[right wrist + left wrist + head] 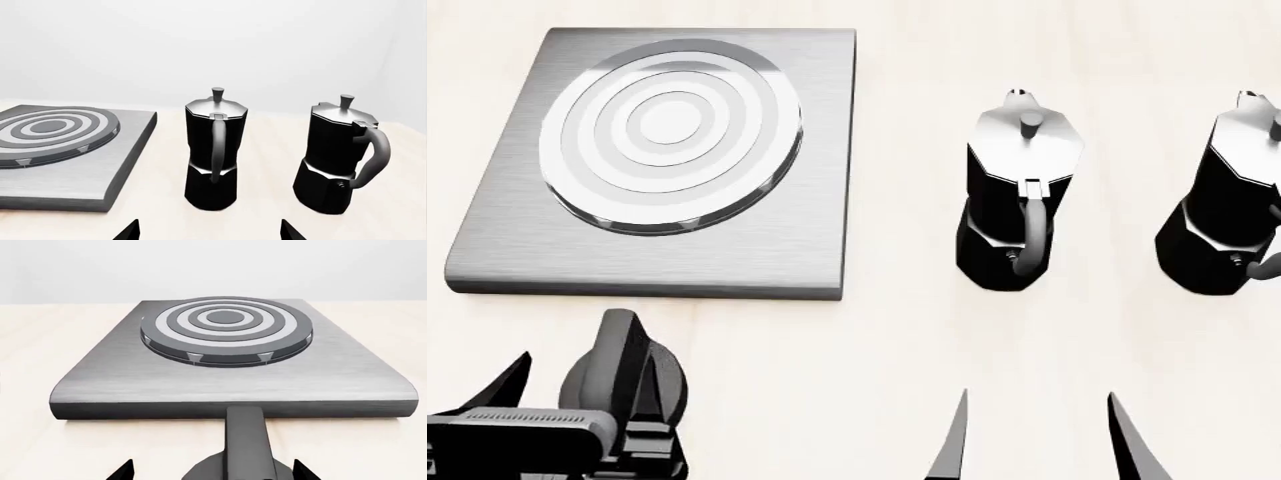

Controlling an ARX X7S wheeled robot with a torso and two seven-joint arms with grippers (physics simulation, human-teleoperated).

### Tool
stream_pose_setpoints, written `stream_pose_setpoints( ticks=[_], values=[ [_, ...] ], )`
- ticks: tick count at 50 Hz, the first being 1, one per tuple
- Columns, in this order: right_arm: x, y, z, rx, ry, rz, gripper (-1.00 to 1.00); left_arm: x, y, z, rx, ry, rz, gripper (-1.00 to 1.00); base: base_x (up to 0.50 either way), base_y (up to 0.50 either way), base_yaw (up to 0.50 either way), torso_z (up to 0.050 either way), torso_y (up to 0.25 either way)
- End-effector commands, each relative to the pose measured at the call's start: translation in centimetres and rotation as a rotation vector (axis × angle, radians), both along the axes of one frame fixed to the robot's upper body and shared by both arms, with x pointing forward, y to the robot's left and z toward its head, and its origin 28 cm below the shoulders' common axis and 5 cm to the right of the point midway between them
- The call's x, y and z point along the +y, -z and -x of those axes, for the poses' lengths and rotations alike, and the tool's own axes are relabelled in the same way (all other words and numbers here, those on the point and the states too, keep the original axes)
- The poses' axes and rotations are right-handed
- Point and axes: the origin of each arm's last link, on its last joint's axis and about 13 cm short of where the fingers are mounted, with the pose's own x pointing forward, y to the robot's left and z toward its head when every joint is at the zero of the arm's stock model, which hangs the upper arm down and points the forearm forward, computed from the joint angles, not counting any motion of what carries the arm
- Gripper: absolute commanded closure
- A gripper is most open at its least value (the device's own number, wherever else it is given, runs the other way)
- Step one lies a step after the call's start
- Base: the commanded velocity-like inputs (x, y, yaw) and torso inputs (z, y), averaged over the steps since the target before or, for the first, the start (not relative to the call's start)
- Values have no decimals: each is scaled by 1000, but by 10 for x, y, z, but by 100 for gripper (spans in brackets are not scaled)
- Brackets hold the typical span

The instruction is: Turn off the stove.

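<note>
- Just in front of the stove's near edge, on the robot's left, sits the knob [618, 372]: a round dark body with a raised ridge, apart from the slab and resting on the pale surface [868, 350].
- In the left wrist view the ridge [247, 440] runs lengthwise away from the camera toward the stove [230, 375], so its long axis points at the slab's front edge, in line with the burner [225, 326].
- The left claw [574, 385] is spread, one fingertip on each side of the knob; whether either tip touches it I cannot tell.
- The left arm is plainly the nearer one. The likely next move is to press the fingers onto the ridge's two flanks and then twist the wrist.
- The right claw [1034, 440] is also spread and empty, low over bare surface, well apart from the knob.
- Beyond it stand two black moka pots, the nearer [1018, 195] and the farther [1228, 200], both to the stove's right and clear of the left arm's work.
</note>
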Motion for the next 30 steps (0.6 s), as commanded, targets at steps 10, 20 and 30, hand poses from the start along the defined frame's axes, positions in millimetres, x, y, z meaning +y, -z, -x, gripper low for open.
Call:
stream_pose_setpoints(
  ticks=[10,20,30],
  values=[
    [0,0,0,0,0,-2,-100,2,4,2,53,-23,7,-100,0,0,0,0,0],
    [0,0,0,-1,-3,-3,-100,5,8,0,72,-41,-3,-100,0,0,0,0,0],
    [0,0,0,-1,-5,-3,-100,8,12,-3,108,-57,-9,-100,0,0,0,0,0]
  ],
)
